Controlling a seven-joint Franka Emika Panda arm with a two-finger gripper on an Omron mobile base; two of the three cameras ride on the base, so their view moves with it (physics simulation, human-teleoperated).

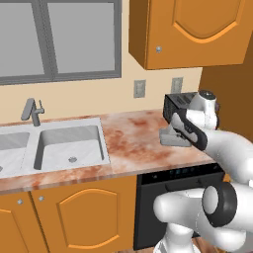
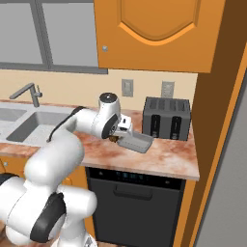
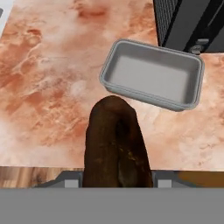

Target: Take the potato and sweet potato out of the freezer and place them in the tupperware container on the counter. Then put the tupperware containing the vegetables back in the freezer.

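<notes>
the hand (image 2: 116, 136) is up over the table (image 1: 131, 143), close to the front edge, and it is clamped on the sweet potato (image 3: 116, 144). in the hand view the sweet potato is a dark brown lump that pokes out from between the two fingers and points toward the tupperware container (image 3: 153, 74). the sweet potato is above the stone top, not in the tray. from the right base view a small bit of brown shows under the hand, just beside the near end of the grey tray.

the tupperware container sits flat on the table with nothing inside it. it is right in front of the toaster (image 2: 167, 118), very near it, and i cannot tell if they touch. the toaster is dark, with slots on top, and stands at the back by the wall.

the sink (image 1: 69, 143) is set into the table far to the left, well apart from the tray, with a grey tap (image 1: 32, 111) behind it. the black dishwasher (image 2: 137, 202) is under the table, below the tray. orange cupboards (image 1: 190, 29) hang on the wall above.

the robot's white arm bends over the table edge to reach this spot.
</notes>
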